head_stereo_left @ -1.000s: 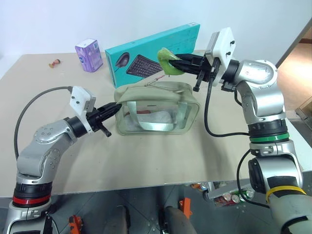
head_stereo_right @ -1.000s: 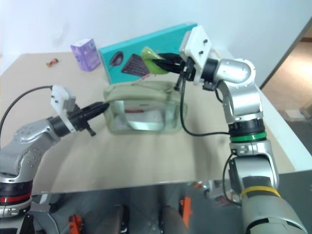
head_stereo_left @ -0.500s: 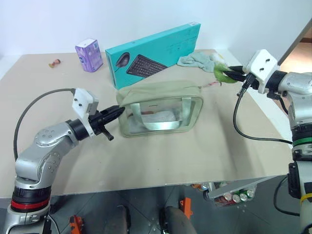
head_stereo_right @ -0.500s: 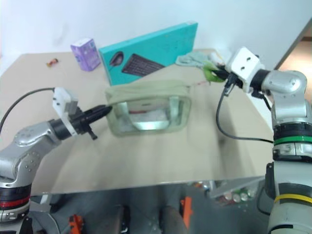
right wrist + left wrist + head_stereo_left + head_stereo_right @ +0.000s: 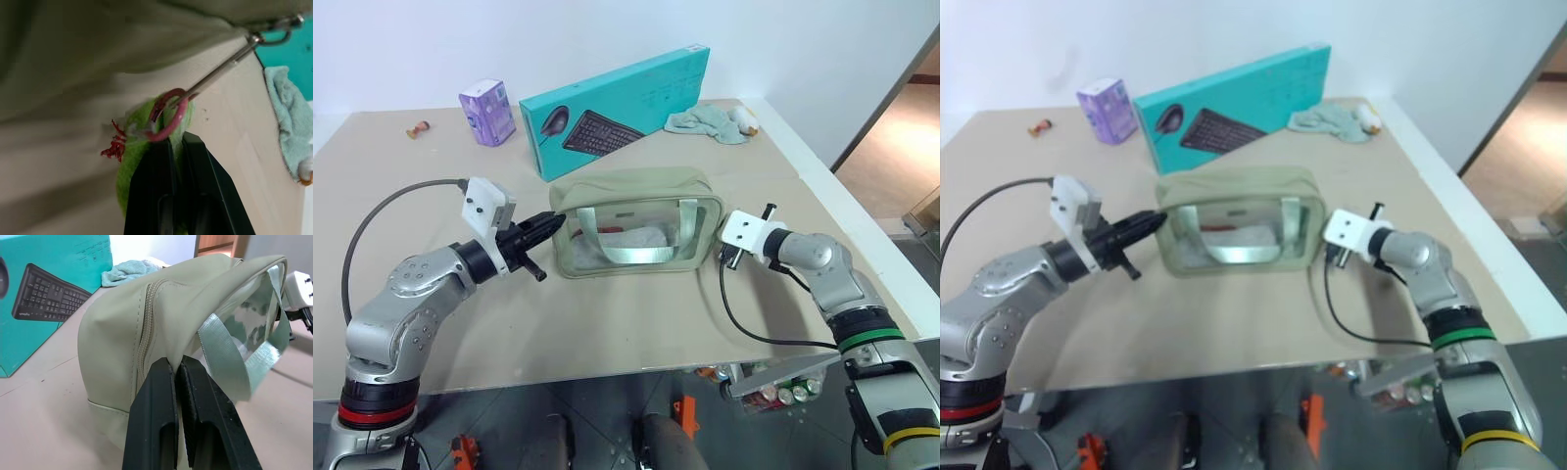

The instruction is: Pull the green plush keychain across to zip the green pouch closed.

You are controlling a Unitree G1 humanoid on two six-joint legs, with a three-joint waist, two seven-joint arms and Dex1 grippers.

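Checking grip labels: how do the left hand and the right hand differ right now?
Left hand pinches the green pouch by its end fabric; right hand pinches the green plush keychain. Left hand sits at the pouch's left end, right hand at its right end. Both are shut.

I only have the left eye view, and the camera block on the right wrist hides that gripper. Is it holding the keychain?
Observer: Yes. In the right wrist view the right gripper is shut on the keychain, close beside the pouch.
Operator: Is the keychain linked to the zip?
Observer: A pink ring on it hooks a thin metal link that runs up to the pouch's top edge.
Operator: And the left end?
Observer: In the left wrist view the left gripper is shut on the pouch's end, and the zipper there looks closed.
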